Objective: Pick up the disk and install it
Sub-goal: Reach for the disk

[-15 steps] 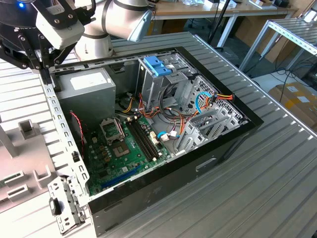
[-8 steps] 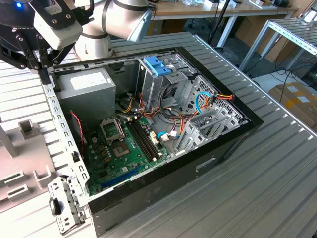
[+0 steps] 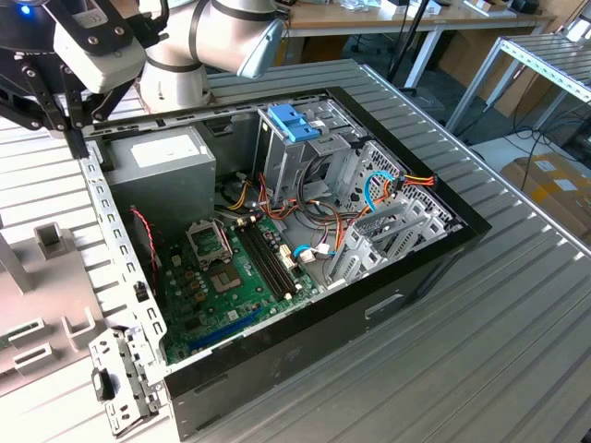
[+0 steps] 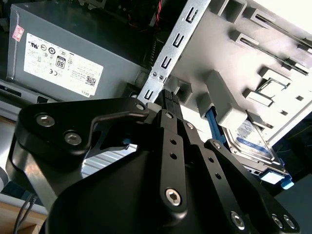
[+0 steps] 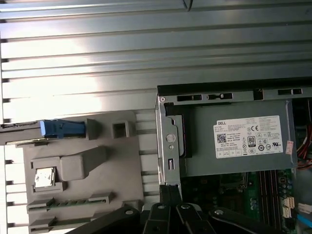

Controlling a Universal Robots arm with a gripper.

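While clenched shut on nothing, the gripper [image 4: 168,95] hangs right at the perforated metal rail [image 4: 171,48] that runs along the rear edge of the open computer case [image 3: 369,314]; whether it touches the rail cannot be told. Just beyond the rail, inside the case, lies the grey power supply [image 5: 229,146] with its white label facing up. On the other side of the rail, outside the case, a grey fixture [image 5: 122,170] rests on the slatted metal table [image 3: 480,369]. The disk [image 4: 251,139] is seated in this fixture, its silvery body framed by blue rails and partly overlapped by a grey block. Its blue end tab [image 5: 61,128] shows at the fixture's edge in the first wrist view. The disk is near the gripper but apart from it. Farther into the case, the exterior view shows the green motherboard [image 3: 208,295] past the power supply. Beyond it stands the drive cage [image 3: 279,171], topped by a pale-blue latch [image 3: 294,122], with bundles of coloured wires around it.
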